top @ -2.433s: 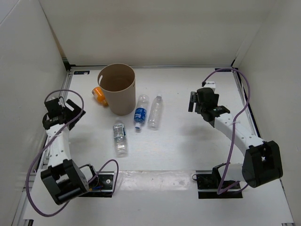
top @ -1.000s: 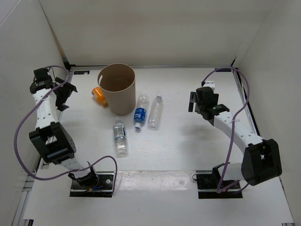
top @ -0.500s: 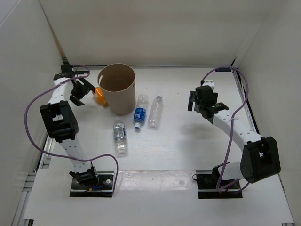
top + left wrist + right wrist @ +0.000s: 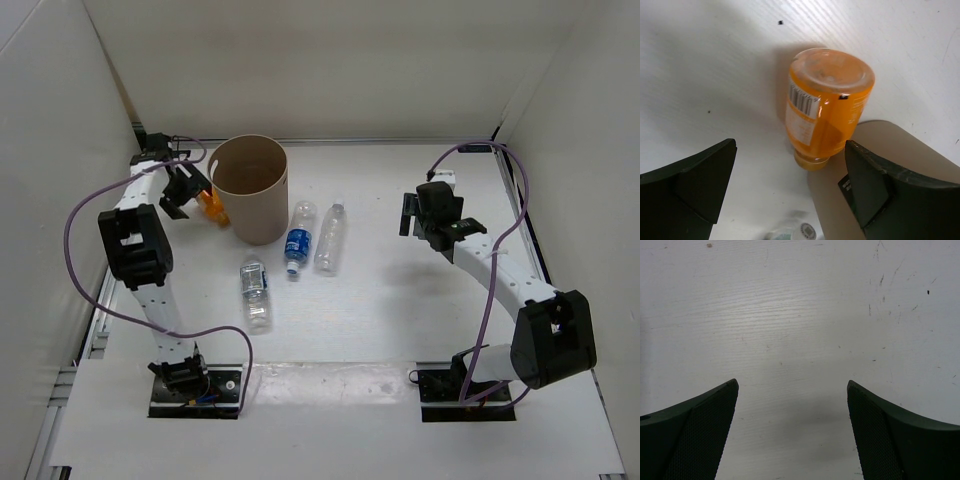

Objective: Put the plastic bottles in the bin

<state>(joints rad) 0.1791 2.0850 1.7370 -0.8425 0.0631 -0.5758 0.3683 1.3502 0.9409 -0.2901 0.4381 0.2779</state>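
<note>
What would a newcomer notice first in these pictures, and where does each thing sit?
The orange bottle stands out, lying on the white table beside the tan bin, on its left, with the open left gripper poised over it. Three clear bottles lie scattered in front and to the right of the bin, and the right gripper hangs open over bare table.

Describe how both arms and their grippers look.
The left arm and right arm are white links with blocky black joint housings, each trailed by a looping purple cable. The left gripper and right gripper have dark, tapering wedge fingers; the right's show a fine mesh texture.
</note>
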